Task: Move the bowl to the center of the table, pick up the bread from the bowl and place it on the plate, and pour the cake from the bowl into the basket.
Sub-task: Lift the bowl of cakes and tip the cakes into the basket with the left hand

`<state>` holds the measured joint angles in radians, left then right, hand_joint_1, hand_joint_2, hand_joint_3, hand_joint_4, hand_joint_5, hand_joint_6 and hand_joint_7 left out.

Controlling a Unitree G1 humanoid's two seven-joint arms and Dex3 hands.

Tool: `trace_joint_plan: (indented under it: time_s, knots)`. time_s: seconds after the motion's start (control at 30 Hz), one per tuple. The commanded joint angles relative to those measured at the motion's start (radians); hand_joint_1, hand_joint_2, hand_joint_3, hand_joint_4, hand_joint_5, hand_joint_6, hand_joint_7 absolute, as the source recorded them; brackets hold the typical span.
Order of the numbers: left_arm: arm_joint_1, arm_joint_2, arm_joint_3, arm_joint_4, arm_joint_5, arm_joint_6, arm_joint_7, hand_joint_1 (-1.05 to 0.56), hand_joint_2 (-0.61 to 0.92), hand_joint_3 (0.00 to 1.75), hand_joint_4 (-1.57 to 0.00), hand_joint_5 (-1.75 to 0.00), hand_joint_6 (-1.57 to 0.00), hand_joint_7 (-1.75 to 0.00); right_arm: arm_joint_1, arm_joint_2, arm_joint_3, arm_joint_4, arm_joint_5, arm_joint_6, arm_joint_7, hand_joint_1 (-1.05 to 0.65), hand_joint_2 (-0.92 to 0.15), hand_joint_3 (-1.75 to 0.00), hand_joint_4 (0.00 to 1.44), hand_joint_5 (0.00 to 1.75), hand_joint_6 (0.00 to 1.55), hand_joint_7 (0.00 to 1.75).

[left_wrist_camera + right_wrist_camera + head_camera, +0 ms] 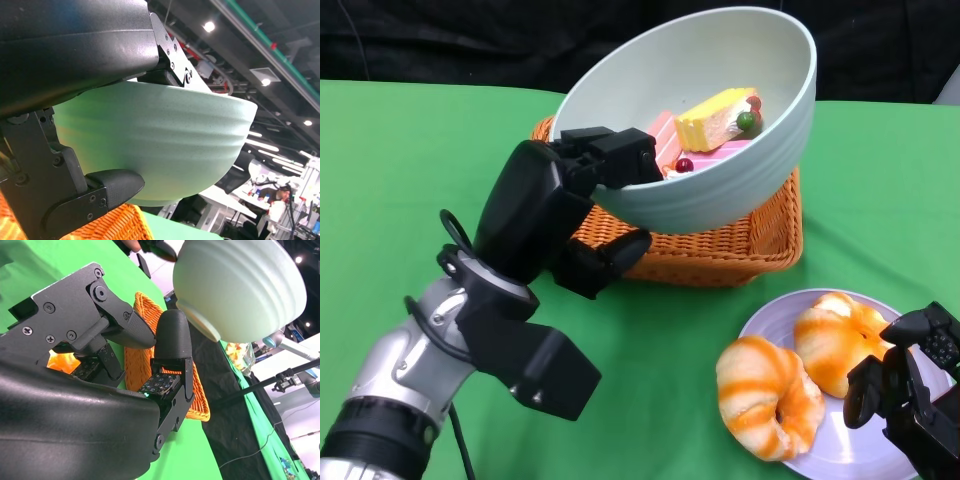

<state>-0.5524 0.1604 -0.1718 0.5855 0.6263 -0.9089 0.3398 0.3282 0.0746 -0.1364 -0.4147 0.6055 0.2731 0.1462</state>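
My left hand [560,200] grips the rim of the pale green bowl [720,190] and holds it tilted above the orange wicker basket [740,245]. Inside the bowl lie a yellow cake slice [715,118] and pink cake pieces [665,135] with small berries. The bowl's ribbed outside [165,145] fills the left wrist view, over the basket [110,227]. Two orange-striped breads [770,395] [835,340] rest on the lilac plate [770,315] at the lower right. My right hand [910,385] sits beside the plate with its fingers curled and nothing in them. The right wrist view shows the bowl [240,290] raised over the basket [145,360].
A green cloth [410,170] covers the table, with a black backdrop behind it. The basket stands in the middle, the plate close to its front right. The green area at the left and front centre holds no objects.
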Motion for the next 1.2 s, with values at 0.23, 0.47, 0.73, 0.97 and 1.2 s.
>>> trace_joint_plan:
  time_s: [0.23, 0.47, 0.73, 0.97, 1.2]
  knots:
    - [-0.058, -0.021, -0.044, 0.134, 0.004, -0.015, 0.102, -0.06, 0.22, 1.74, -0.99, -1.75, -0.9, -1.69, 0.014, -0.007, 0.002, -0.024, 0.0, -0.002, -0.003, -0.09, -0.56, -1.21, 0.92, 1.74, 0.81, 1.59]
    - [-0.057, -0.05, -0.054, 0.17, -0.022, 0.019, 0.111, -0.07, 0.22, 1.73, -0.98, -1.75, -0.89, -1.69, 0.02, -0.011, 0.005, -0.033, 0.0, 0.002, -0.006, -0.1, -0.57, -1.19, 0.92, 1.75, 0.8, 1.59]
    - [-0.049, -0.114, -0.044, 0.213, -0.132, 0.005, 0.071, -0.12, 0.23, 1.71, -1.0, -1.75, -0.88, -1.67, 0.023, -0.014, 0.006, -0.034, 0.005, 0.003, -0.001, -0.1, -0.56, -1.19, 0.91, 1.75, 0.8, 1.59]
    - [-0.046, -0.135, -0.031, 0.205, -0.227, 0.03, -0.008, -0.09, 0.24, 1.71, -1.01, -1.75, -0.89, -1.63, 0.027, -0.011, 0.013, -0.04, 0.0, -0.003, -0.003, -0.09, -0.58, -1.18, 0.91, 1.75, 0.79, 1.6]
    - [-0.056, -0.145, -0.007, 0.197, -0.294, 0.052, -0.076, -0.08, 0.24, 1.7, -1.0, -1.75, -0.89, -1.61, 0.035, -0.017, 0.014, -0.063, 0.013, 0.006, 0.001, -0.1, -0.58, -1.18, 0.89, 1.75, 0.78, 1.61]
